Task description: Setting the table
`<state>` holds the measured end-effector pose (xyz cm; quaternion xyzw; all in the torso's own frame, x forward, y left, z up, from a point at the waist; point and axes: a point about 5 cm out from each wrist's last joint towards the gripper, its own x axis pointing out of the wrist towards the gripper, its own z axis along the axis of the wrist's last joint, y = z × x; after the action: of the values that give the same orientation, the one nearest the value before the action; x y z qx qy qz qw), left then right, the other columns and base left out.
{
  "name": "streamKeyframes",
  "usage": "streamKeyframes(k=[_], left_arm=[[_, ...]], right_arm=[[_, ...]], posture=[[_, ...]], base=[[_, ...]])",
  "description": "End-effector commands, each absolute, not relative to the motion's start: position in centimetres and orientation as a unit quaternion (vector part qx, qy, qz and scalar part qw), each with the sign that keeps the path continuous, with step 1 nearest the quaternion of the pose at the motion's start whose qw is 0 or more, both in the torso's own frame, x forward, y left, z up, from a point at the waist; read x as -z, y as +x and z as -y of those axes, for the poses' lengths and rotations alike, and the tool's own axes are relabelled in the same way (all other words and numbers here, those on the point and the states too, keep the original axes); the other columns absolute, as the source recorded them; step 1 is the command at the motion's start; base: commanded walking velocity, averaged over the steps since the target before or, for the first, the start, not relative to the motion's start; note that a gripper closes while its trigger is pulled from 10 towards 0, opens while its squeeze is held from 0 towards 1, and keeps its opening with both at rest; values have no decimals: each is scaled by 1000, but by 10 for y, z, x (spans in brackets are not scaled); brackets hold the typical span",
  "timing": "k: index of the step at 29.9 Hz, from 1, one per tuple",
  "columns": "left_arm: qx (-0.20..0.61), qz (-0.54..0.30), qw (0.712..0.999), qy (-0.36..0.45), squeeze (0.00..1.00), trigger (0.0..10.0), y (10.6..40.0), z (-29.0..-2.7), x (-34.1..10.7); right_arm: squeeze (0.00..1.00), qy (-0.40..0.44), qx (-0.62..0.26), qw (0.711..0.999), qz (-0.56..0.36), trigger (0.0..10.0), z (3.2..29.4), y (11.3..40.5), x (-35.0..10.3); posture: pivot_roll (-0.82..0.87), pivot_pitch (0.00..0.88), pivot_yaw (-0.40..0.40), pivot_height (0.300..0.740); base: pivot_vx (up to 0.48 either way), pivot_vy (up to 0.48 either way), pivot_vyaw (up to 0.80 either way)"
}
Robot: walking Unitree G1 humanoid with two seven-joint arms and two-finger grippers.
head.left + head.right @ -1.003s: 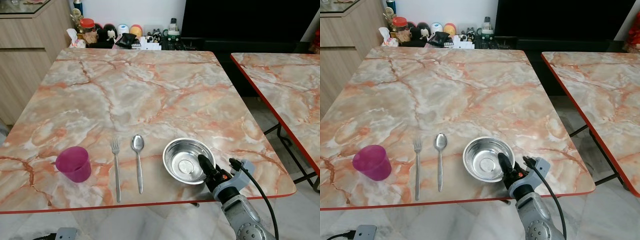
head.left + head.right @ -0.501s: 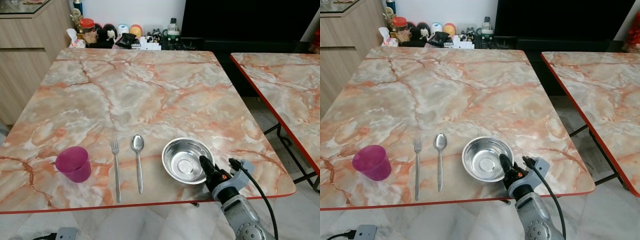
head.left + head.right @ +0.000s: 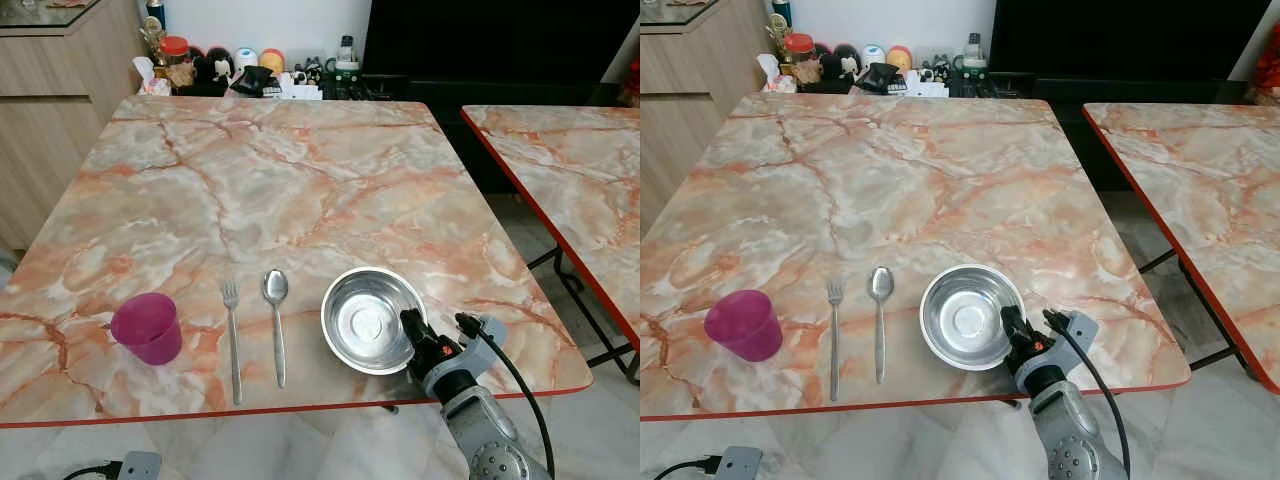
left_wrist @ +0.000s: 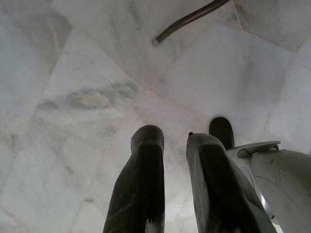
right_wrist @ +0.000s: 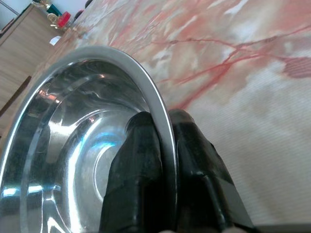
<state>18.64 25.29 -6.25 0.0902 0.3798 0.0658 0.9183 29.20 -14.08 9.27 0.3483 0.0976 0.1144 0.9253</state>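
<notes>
Bowl (image 3: 366, 319) rim (tilted) pinched by right gripper (image 3: 411, 327).

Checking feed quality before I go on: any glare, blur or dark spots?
Eye views: sharp, evenly lit, soft sheen on the table. Right wrist view: bright highlights inside the bowl, fingers close and slightly soft. Left wrist view: dim, fingers dark, floor readable.

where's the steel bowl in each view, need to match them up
Left eye view: steel bowl near the table's front edge, right of the spoon.
Right eye view: bowl, same spot.
Right wrist view: bowl rim pinched by the right gripper.
Left wrist view: floor, no bowl.
Shared landmark: the right gripper on the bowl's rim.
</notes>
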Motion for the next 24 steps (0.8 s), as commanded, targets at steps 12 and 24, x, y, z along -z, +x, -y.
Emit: streamKeyframes(k=[12,24], left_arm=[[-66,-397,910,101,0,10000,179,-254,67],[-85,-403,906,96,0,10000,173,-261,68]], right_arm=[[0,386,-39,920,58,7176,172,300,-125],[0,354,-60,926,117,10000,168,307,-148]], posture=[[81,150,-41,740],[86,148,-39,740]], base=[[0,0,0],[0,0,0]])
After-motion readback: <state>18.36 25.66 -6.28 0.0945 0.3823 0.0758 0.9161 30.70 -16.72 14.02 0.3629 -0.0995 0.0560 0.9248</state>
